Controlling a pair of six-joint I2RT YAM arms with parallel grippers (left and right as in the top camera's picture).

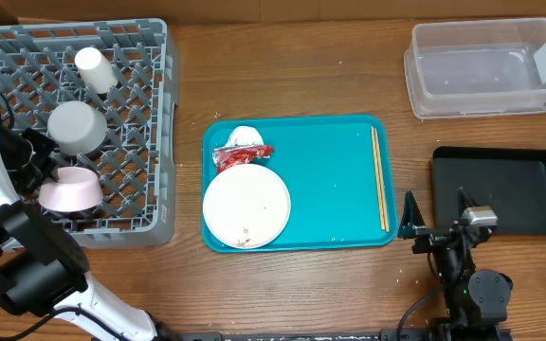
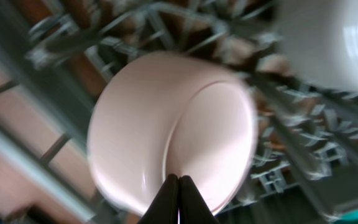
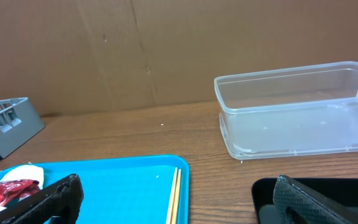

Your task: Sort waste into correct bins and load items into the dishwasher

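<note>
The grey dish rack at the far left holds a pinkish bowl, a grey-blue bowl and a white cup. My left gripper is over the rack with its fingers shut together right in front of the pinkish bowl's outside. On the teal tray lie the white plate, the red wrapper, the white tissue and the chopsticks. My right gripper is open and empty, raised at the tray's right front corner.
The clear tub stands at the back right, and the black tray in front of it, beside my right gripper. A few small specks lie on the plate. Bare wood lies between the rack and the teal tray.
</note>
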